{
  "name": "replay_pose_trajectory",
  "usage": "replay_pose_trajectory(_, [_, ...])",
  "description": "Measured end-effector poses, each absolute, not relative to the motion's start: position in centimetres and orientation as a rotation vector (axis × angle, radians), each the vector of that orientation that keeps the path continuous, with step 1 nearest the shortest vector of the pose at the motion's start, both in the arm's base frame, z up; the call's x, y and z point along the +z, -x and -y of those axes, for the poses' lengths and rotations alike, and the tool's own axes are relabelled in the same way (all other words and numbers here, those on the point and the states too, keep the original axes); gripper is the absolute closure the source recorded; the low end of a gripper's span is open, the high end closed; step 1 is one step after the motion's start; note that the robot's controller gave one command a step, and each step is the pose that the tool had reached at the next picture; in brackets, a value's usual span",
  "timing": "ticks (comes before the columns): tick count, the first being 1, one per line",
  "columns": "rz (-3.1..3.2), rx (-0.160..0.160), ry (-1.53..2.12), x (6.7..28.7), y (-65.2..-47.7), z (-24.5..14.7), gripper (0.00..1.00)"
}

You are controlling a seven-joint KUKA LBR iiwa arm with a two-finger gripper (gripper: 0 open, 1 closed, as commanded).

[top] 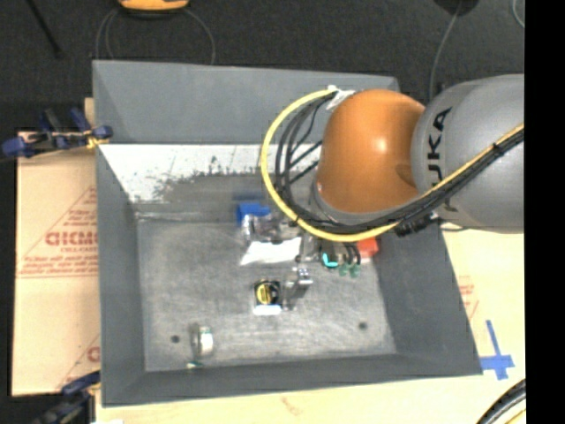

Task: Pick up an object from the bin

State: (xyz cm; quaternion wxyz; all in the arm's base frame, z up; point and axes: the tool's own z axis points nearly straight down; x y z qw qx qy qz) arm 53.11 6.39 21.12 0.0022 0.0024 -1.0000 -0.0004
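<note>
Approach seems the step in hand: jaws low in the bin (168, 272), just beside a small black-and-yellow object (267, 295) (white scrap (267, 253) near it). Parted or clenched, I cannot tell. Next move calls for centring over that object, then closing.

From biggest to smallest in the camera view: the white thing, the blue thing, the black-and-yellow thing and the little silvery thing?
1. White flat piece
2. Blue block
3. Black-and-yellow thing and silvery thing: they look about alike, too close to rank.
</note>
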Motion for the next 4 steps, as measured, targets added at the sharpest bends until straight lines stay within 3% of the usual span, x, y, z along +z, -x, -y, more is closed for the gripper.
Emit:
replay_pose_trajectory(1, [3.119, -0.001, -0.434, 7.6, -56.3, -5.4, 0.0])
replay_pose_trajectory(2, [3.129, -0.002, -0.428, 8.0, -56.6, -5.4, 1.0])
replay_pose_trajectory(3, [3.124, 0.001, -0.426, 20.0, -57.2, -7.0, 1.0])
replay_pose_trajectory(4, [3.017, 0.009, -0.912, 30.8, -61.0, 2.6, 1.0])
